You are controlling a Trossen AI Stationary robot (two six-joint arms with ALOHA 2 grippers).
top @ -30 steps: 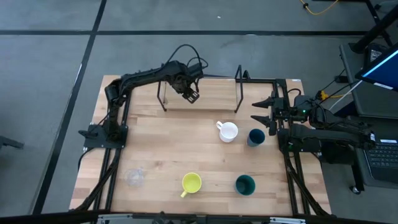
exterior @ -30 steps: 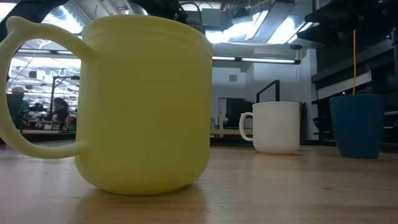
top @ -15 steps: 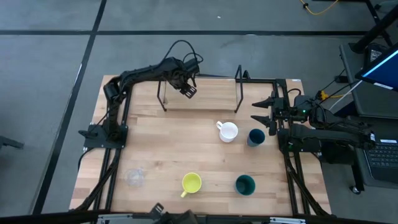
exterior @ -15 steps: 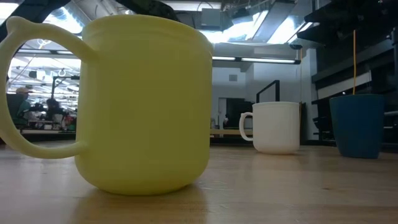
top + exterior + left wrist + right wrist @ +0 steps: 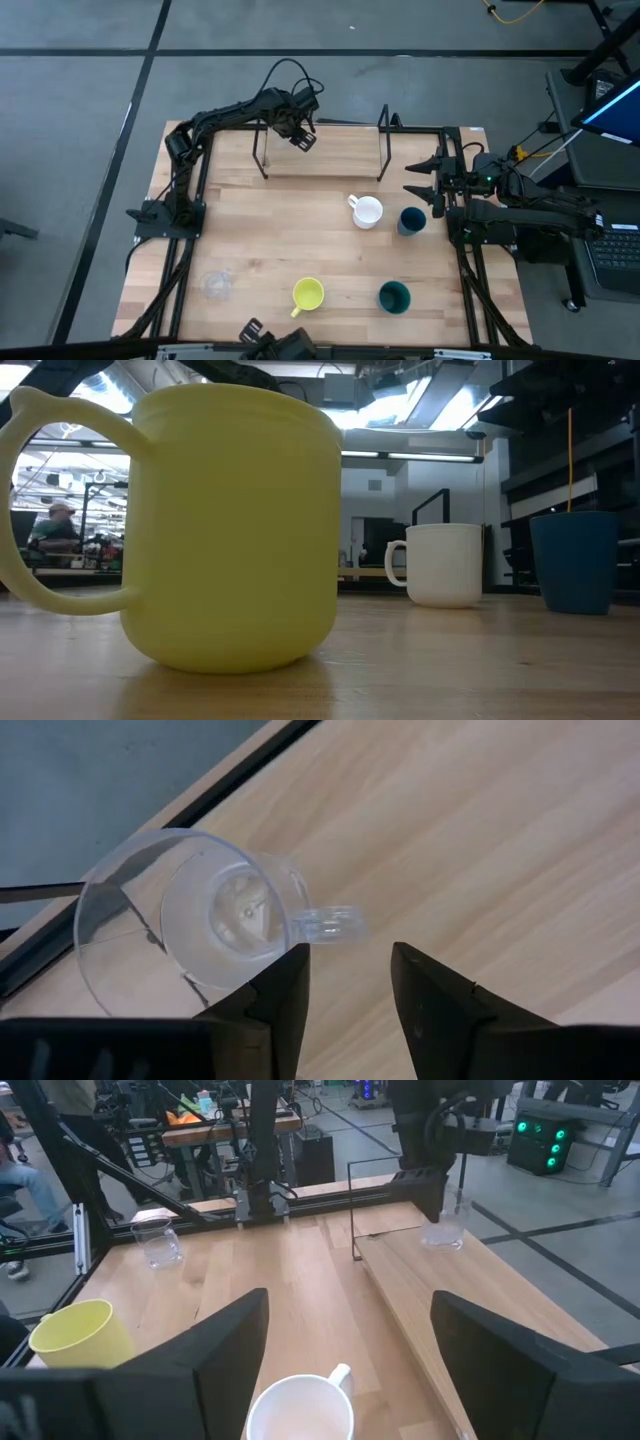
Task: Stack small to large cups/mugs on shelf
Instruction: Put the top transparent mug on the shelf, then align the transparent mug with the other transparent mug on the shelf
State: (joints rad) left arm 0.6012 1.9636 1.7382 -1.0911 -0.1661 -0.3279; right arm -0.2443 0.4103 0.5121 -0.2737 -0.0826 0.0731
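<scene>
Clear glass cup [image 5: 190, 920], light-wood shelf [image 5: 480, 850]

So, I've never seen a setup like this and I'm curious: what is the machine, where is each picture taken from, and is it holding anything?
It is a robot with two dark arms at a wooden table. One camera looks straight down, one sits at tabletop height right behind the yellow mug, and one rides on each wrist.

On the table stand a white mug, a dark blue cup, a dark green cup and a clear glass cup. A second glass cup is on the shelf at the far edge.

The left end effector hovers at that shelf, jaws apart, with the cup's handle just ahead of them; it seems to hold nothing. The right end effector waits open at the table's right side.
</scene>
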